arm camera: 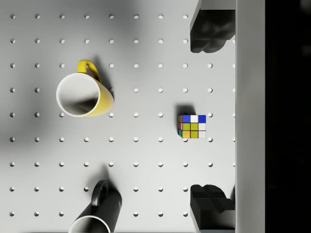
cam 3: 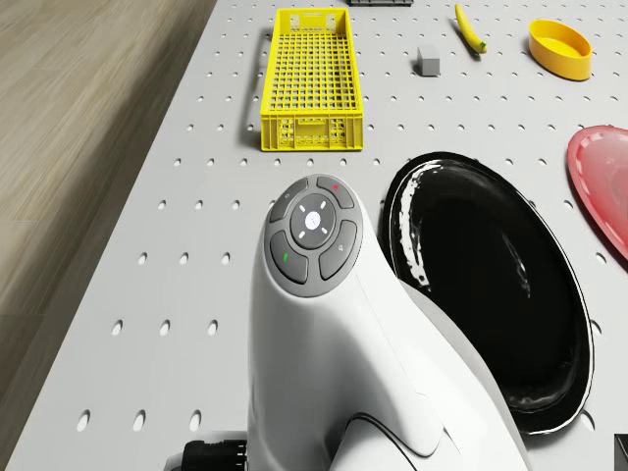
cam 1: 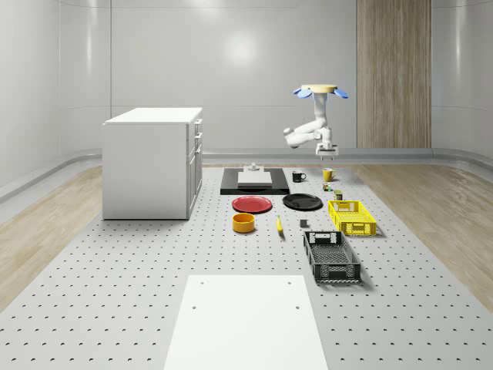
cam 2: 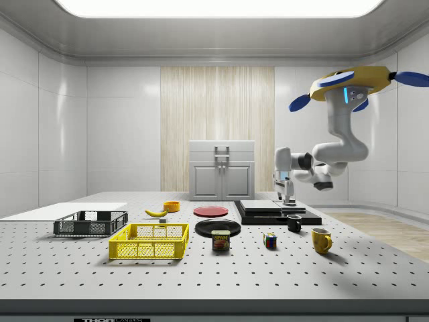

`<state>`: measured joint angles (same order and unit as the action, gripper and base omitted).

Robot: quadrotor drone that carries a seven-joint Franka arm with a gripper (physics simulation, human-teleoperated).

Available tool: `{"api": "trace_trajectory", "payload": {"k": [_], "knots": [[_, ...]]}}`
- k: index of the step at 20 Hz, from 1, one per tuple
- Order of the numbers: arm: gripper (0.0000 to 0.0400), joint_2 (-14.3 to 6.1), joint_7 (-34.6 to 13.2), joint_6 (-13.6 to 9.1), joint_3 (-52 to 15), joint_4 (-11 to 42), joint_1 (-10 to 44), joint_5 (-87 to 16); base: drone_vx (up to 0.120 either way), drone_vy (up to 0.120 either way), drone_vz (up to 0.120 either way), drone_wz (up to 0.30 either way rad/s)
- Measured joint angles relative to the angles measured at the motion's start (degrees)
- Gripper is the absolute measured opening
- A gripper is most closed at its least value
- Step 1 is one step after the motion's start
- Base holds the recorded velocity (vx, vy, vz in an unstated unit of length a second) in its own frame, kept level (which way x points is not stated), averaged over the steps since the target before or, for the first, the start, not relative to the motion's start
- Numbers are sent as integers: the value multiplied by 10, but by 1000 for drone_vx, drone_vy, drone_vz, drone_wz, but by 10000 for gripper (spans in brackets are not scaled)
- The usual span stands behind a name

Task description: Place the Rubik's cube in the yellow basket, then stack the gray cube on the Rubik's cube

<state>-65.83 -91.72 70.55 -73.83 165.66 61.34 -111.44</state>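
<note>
The Rubik's cube (arm camera: 192,126) lies on the perforated table to one side of a yellow mug (arm camera: 85,94) and a black mug (arm camera: 97,213); it also shows as Rubik's cube (cam 2: 270,240) and Rubik's cube (cam 1: 326,186). My gripper (arm camera: 212,119) hangs open well above it, pointing down, with the cube just off the line between the fingers (arm camera: 211,31). The drone (cam 1: 320,90) hovers high over the mugs, gripper (cam 1: 324,152) below it. The yellow basket (cam 1: 352,216) stands nearer the front, with nothing in it; the gray cube (cam 3: 428,60) rests beside the basket (cam 3: 312,78).
A Spam can (cam 2: 220,240) stands between cube and basket. A black plate (cam 3: 491,285), red plate (cam 1: 252,203), yellow bowl (cam 1: 243,222), banana (cam 1: 279,224) and black basket (cam 1: 331,257) lie around. A black tray (cam 1: 254,180) stands near the centre and a white cabinet (cam 1: 152,162) at the whole-scene view's left.
</note>
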Motion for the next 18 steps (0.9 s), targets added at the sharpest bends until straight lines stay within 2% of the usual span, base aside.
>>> {"api": "trace_trajectory", "payload": {"k": [10, 13, 17, 18], "knots": [[400, -28, -9, 25, -9, -2, 10, 15, 116, 0, -120, 0], [400, -36, -12, 33, -11, -3, 12, 19, 0, 0, -120, 0], [400, -46, -15, 42, -14, -3, 16, 24, 0, -110, -120, 0], [400, -49, -15, 45, -15, -3, 16, 25, 0, 0, -120, 0]]}}
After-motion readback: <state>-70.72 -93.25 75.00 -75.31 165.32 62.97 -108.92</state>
